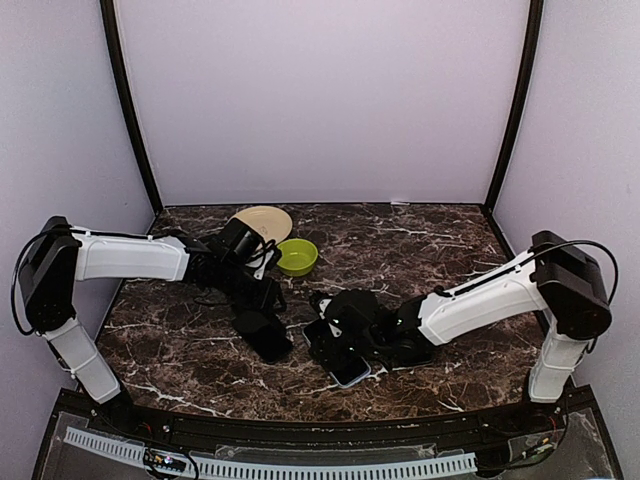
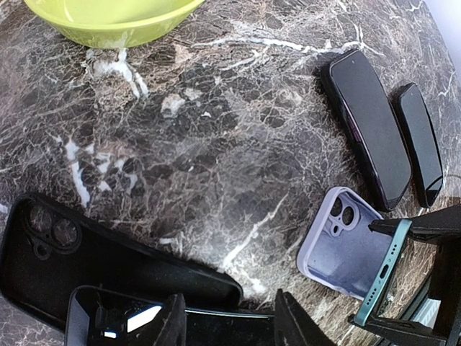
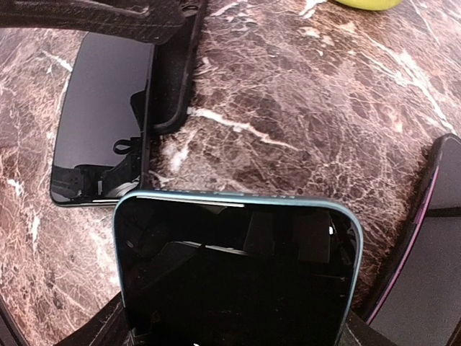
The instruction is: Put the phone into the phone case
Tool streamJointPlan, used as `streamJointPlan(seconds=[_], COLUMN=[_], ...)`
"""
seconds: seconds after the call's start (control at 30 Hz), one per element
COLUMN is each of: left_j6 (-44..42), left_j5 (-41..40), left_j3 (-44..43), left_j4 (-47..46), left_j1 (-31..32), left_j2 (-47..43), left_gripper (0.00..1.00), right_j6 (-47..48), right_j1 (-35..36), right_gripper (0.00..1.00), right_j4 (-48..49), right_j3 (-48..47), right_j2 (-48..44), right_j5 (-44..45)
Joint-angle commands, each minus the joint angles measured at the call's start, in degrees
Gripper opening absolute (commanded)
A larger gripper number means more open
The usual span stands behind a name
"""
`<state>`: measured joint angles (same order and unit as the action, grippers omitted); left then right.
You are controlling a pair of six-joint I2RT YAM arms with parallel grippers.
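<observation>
Right gripper [image 3: 234, 335] clamping phone [image 3: 230, 267], above phone case [image 2: 338, 249]

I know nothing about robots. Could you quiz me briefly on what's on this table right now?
1. What does the right gripper hold? A a cup, B a phone, C a spoon.
2. True or false: that phone already lies flat inside the lavender case.
3. Fill in: the bowl is ___ in colour.
Key: 1 B; 2 false, it is held tilted; 3 green.
</observation>
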<state>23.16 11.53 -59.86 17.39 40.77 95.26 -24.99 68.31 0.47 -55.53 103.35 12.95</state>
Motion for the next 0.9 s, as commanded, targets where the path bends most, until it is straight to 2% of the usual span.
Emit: streamJointPlan(seconds=[0.0, 0.3, 0.53, 0.73, 0.8, 0.87], left_j6=[-0.13, -0.37, -0.53, -0.83, -0.9, -1.04], left_j5=[0.12, -0.45, -0.24, -0.79, -0.68, -0.76], left_j3=[0.07, 0.16, 0.31, 0.05, -0.18, -0.44], left_j4=[-0.14, -0.1, -0.23, -0.05, 0.16, 0.49], left_j1=[0.26, 0.26, 0.27, 0.27, 0.27, 0.2], left_j2=[-1.75, -1.86, -1.98, -1.83, -1.71, -1.67], left_gripper=[0.43, 0.44, 0.44, 0.44, 0.43, 0.44], right_j6=[-2.59, -5.68, -1.86, -3.18, -2.92, -2.87], right_j1=[0.16, -0.09, -0.55, -0.99, -1.06, -0.99], right_gripper=[0.21, 0.21, 0.22, 0.23, 0.26, 0.37], right_j4=[1.02, -0.29, -2.09, -0.95, -1.19, -1.29], right_j3=[-2.12, -3.36, -0.74, 0.71, 0.05, -0.64], right_j2=[1.28, 4.7, 1.46, 1.58, 1.92, 2.03], right_j5=[4.95, 5.5, 6.1, 2.9, 2.66, 1.98])
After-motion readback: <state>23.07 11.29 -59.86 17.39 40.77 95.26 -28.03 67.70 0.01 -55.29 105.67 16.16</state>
